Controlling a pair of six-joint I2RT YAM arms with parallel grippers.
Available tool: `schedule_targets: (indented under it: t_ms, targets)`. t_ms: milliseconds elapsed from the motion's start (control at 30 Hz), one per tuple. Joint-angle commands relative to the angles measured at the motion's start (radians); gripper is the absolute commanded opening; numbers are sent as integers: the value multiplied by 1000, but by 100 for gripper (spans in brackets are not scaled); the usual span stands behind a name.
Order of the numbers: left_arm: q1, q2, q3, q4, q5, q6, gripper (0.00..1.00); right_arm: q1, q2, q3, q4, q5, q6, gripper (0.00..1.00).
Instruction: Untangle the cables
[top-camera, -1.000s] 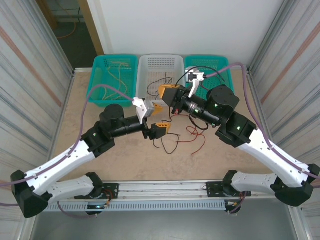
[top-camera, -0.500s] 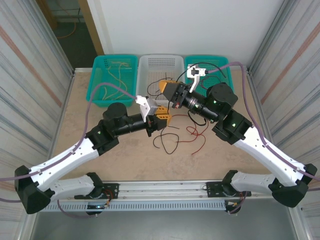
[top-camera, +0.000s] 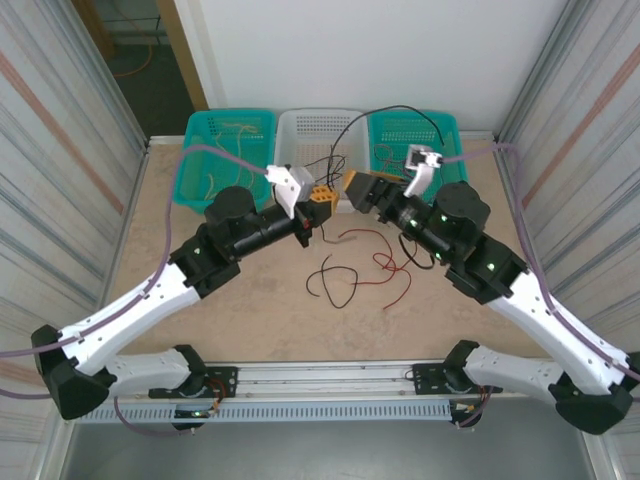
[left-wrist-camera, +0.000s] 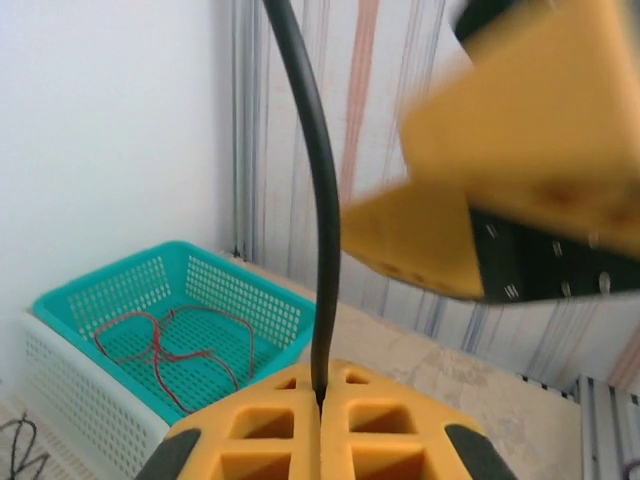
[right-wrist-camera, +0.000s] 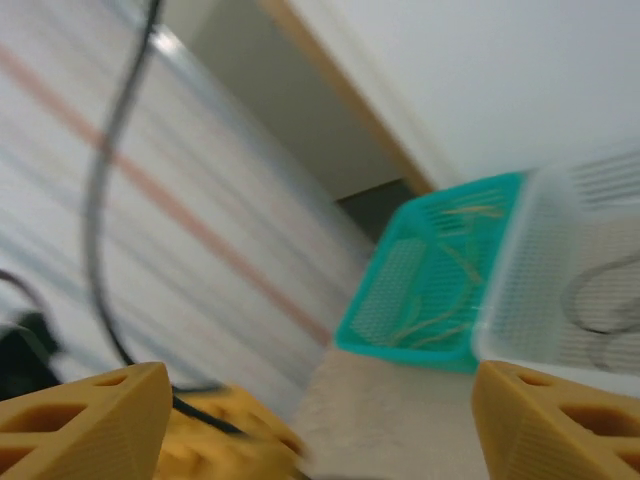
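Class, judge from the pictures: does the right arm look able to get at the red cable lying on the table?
Probably yes: the right gripper is open, and the red cable lies uncovered on the table beside that arm.

Three baskets (top-camera: 300, 130), two robot arms (top-camera: 140, 310)

A plain white wall (top-camera: 400, 50) stands behind the beige, marbled desk (top-camera: 250, 320). Ribbed metal panels (top-camera: 60, 150) close both sides, and a wood-framed doorway (top-camera: 140, 50) opens at the far left.
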Motion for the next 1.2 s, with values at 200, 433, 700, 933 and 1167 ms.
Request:
schedule_targets:
  t_ms: [200,433,700,933,1167]
  targets:
    - [111,139,264,-116,-3,11,0,-67,-287,-244,-422,269,126,79]
    - [231,243,408,-162,78,-99,0,-88,-391,-334,-527,276,199,80]
    - [346,355,523,-154,182,-206,0,-89,-341,-323,-531,256,192,79]
    - [371,466,626,-137,204,-208,0,-88,-303,-335,-523,234,188,79]
    - [399,593,747,-138,198,-231,0,-87,-260,-338,-496,207,180,79]
